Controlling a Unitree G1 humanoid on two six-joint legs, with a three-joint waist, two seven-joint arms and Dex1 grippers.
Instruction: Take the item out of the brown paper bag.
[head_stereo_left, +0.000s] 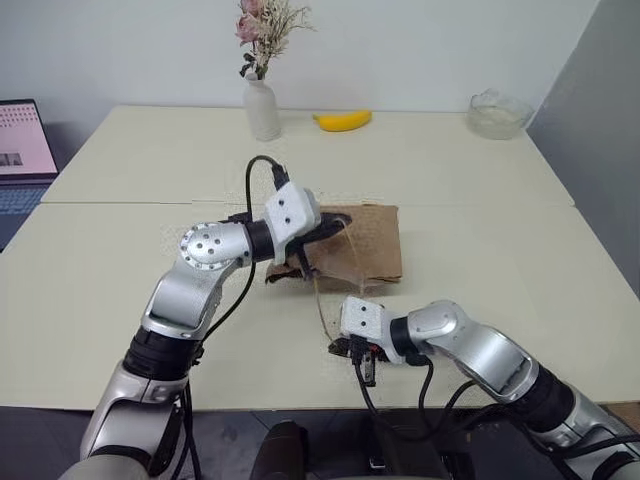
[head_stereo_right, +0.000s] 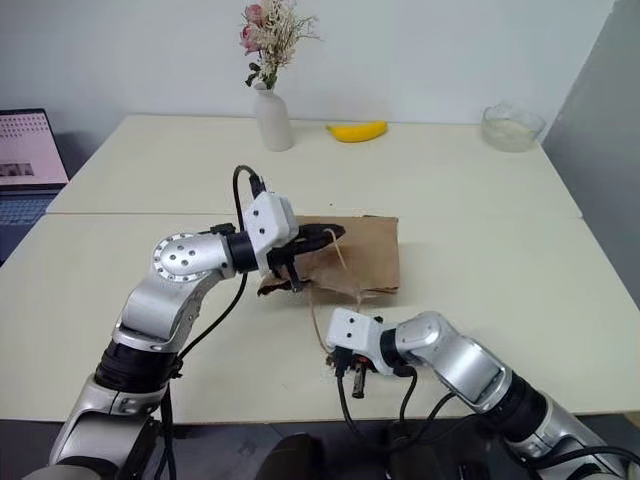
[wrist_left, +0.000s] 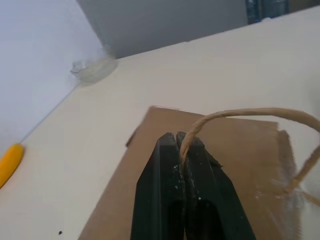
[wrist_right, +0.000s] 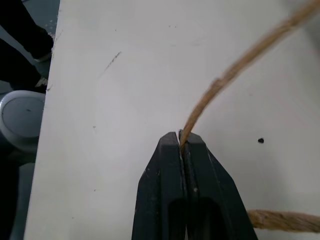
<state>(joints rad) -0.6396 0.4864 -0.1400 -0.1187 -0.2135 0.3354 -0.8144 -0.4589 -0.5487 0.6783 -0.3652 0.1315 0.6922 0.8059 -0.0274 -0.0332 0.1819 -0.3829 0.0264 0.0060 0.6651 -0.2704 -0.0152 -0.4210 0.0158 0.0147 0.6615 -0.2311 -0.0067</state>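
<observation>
You've got both pincers clamped on handles: left pincer (wrist_left: 181, 137) pinches one tan handle (wrist_left: 250, 114) above the brown paper bag (head_stereo_left: 372, 245), right pincer (wrist_right: 180, 136) nips the other handle (wrist_right: 235, 75) over the table (head_stereo_left: 480, 180).

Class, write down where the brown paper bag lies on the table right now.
The brown paper bag lies flat mid-table in the eye views, just ahead of both arms; the left gripper and right gripper each pinch a handle.

place: office or lab room | evidence: cream tables (head_stereo_left: 130, 290); open laptop (head_stereo_left: 25, 150); flower vase (head_stereo_left: 263, 108); bare walls
</observation>
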